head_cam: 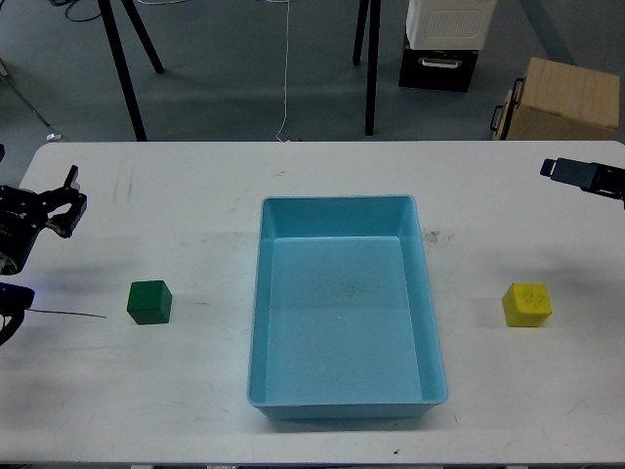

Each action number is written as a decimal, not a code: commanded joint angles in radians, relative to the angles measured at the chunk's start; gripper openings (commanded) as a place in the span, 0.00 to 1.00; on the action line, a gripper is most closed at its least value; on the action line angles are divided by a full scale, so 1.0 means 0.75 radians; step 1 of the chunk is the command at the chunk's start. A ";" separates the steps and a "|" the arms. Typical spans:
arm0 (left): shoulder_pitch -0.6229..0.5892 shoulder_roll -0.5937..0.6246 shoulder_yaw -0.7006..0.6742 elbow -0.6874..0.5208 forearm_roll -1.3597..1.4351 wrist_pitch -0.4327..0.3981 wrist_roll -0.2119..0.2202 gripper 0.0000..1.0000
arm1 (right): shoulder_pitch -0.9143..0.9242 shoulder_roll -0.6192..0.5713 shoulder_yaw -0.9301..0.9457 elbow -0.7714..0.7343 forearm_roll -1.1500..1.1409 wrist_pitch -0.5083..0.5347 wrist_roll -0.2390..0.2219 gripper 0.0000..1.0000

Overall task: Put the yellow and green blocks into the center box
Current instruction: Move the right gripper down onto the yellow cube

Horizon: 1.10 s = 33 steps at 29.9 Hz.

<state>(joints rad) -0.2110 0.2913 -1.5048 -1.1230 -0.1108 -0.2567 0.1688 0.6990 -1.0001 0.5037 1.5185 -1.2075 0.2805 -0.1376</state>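
Observation:
A green block (pixel 148 302) sits on the white table, left of the light blue box (pixel 342 391). A yellow block (pixel 526 304) sits on the table, right of the box. The box is empty. My left gripper (pixel 66 202) is at the left edge, above and left of the green block, its fingers apart and empty. My right gripper (pixel 555 170) shows only as a dark tip at the right edge, above the yellow block; I cannot tell its state.
The white table (pixel 195 195) ends at a far edge with the floor beyond. Black stand legs (pixel 125 68), a black and white case (pixel 444 44) and a cardboard box (pixel 566 98) stand on the floor behind.

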 commanded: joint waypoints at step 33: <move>0.001 0.027 0.000 0.000 0.003 0.001 -0.004 1.00 | -0.061 0.108 -0.111 -0.084 0.082 0.201 -0.142 1.00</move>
<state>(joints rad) -0.2101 0.3112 -1.5048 -1.1230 -0.1088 -0.2561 0.1655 0.6513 -0.9317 0.4214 1.4599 -1.1465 0.4316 -0.2437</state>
